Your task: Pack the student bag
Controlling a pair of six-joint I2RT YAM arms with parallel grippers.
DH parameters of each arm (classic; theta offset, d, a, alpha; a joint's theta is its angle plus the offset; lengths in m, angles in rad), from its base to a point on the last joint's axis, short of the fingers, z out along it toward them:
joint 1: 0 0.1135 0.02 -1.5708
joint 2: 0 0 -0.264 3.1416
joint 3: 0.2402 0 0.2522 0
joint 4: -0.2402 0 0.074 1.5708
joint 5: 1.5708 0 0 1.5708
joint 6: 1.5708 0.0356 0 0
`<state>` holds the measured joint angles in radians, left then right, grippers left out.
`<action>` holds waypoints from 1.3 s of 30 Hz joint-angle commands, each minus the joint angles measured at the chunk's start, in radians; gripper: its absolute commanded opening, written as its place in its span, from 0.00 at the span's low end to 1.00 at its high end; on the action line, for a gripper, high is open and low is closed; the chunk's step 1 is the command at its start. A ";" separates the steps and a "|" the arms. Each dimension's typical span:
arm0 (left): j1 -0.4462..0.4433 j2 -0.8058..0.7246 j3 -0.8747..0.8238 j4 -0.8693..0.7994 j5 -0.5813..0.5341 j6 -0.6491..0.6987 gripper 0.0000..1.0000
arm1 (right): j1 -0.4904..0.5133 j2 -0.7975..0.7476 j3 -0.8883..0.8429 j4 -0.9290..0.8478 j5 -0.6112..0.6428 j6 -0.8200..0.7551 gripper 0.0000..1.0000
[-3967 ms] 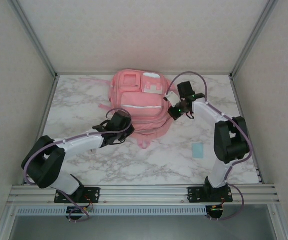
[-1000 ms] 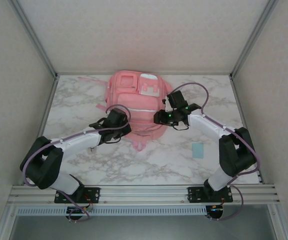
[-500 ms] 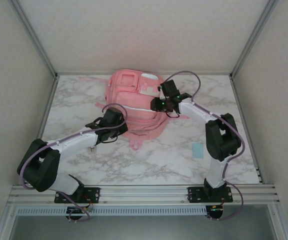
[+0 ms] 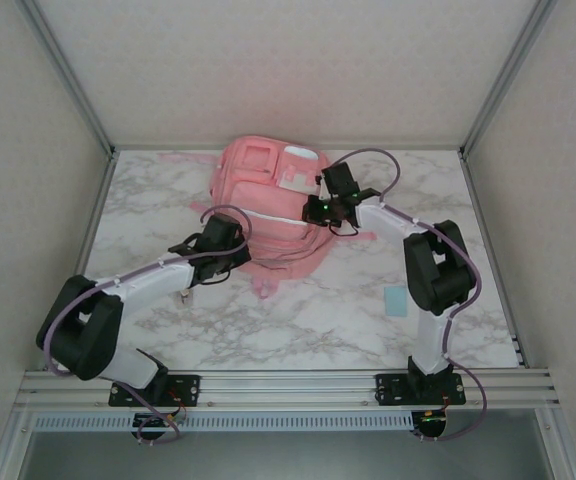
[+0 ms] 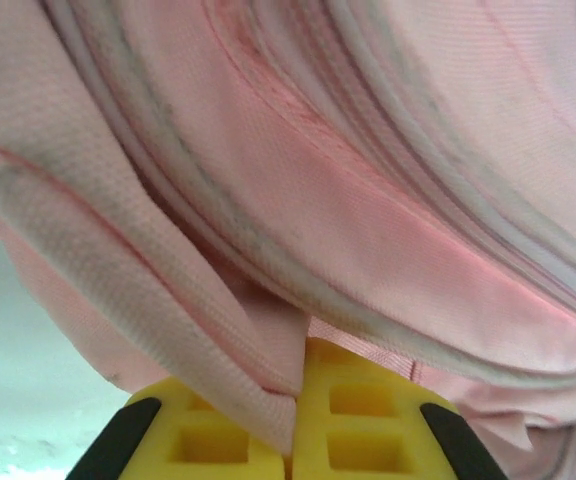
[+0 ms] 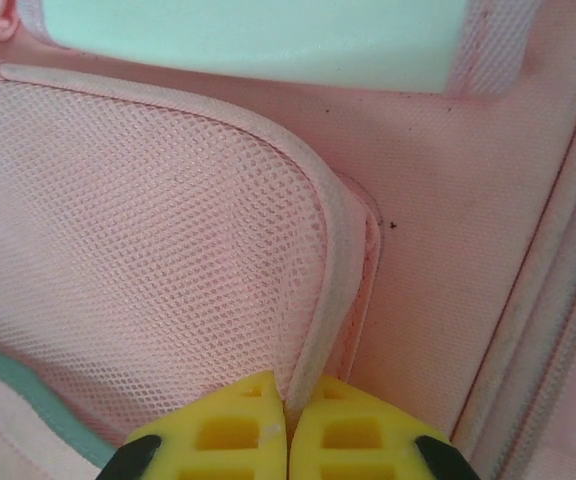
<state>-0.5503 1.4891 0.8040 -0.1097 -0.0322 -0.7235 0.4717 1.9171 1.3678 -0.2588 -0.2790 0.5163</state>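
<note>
Looking at the student bag point(image 4: 268, 195) first: it's lying flat at the far middle of the marble desk point(image 4: 168, 320), front pockets facing up, straps trailing off toward the back left.

Both arms are on it. The left claw point(image 5: 293, 425) is pressed together on a fold of pink fabric at the bag's near-left edge, and the cloth bunches up right between the yellow pads. The right claw point(image 6: 288, 425) is squeezed onto the white-trimmed edge of the mesh pocket point(image 6: 158, 250) on the bag's right side, with the trim running straight into the gap between its pads. Just above that mesh there's a pale mint patch point(image 6: 258, 35). I can't tell if it's something tucked in or part of the bag.

Further out, a small flat pale-teal piece point(image 4: 396, 300) lies on the desk near the right arm, well apart from the bag.

Progress-wise, my guess is we're somewhere in the middle at best. Both claws look busy getting a hold on the fabric, probably to open a pocket up or steady the bag, not dropping anything in. That teal piece isn't packed yet, so I'd say it's left to do. I can't tell from here whether any zips are open or shut.
</note>
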 commanded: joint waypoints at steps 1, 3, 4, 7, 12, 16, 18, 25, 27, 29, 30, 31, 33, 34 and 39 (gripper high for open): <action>0.058 0.076 0.046 0.111 -0.095 0.067 0.00 | -0.033 -0.081 -0.088 0.004 -0.084 0.032 0.00; 0.059 0.111 0.091 0.124 -0.100 0.080 0.00 | -0.030 -0.130 -0.151 0.057 -0.133 0.077 0.00; 0.059 0.129 0.122 0.115 -0.110 0.095 0.00 | -0.029 -0.156 -0.190 0.105 -0.161 0.117 0.00; 0.065 0.169 0.206 0.073 -0.144 0.142 0.00 | -0.012 -0.204 -0.269 0.205 -0.193 0.227 0.00; 0.075 0.183 0.313 -0.044 -0.154 0.217 0.11 | 0.043 -0.237 -0.285 0.217 -0.096 0.351 0.00; 0.063 0.127 0.331 -0.139 -0.109 0.218 0.48 | 0.071 -0.234 -0.277 0.237 0.003 0.467 0.00; 0.041 0.069 0.300 -0.157 -0.078 0.192 0.57 | 0.078 -0.221 -0.269 0.267 0.024 0.492 0.00; -0.127 -0.015 0.233 -0.147 -0.093 0.108 0.63 | 0.083 -0.158 -0.202 0.274 -0.024 0.510 0.00; -0.173 0.001 0.234 -0.117 -0.113 0.097 0.63 | 0.083 -0.152 -0.204 0.289 -0.045 0.525 0.00; -0.205 0.030 0.239 -0.084 -0.129 0.083 0.62 | 0.082 -0.150 -0.205 0.302 -0.065 0.541 0.00; -0.219 0.051 0.247 -0.068 -0.134 0.075 0.61 | 0.083 -0.150 -0.204 0.305 -0.074 0.547 0.00; -0.232 0.069 0.252 -0.058 -0.144 0.067 0.60 | 0.083 -0.151 -0.205 0.311 -0.075 0.555 0.00; -0.260 0.114 0.267 -0.030 -0.170 0.060 0.60 | 0.082 -0.158 -0.208 0.318 -0.085 0.563 0.00; -0.270 0.136 0.274 -0.020 -0.178 0.057 0.60 | 0.082 -0.161 -0.206 0.318 -0.087 0.564 0.00; -0.295 0.231 0.325 0.029 -0.215 0.055 0.61 | 0.077 -0.166 -0.199 0.312 -0.112 0.563 0.00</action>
<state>-0.8352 1.6920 1.0794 -0.1436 -0.1940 -0.6506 0.5236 1.7512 1.1278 0.0032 -0.2665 1.0706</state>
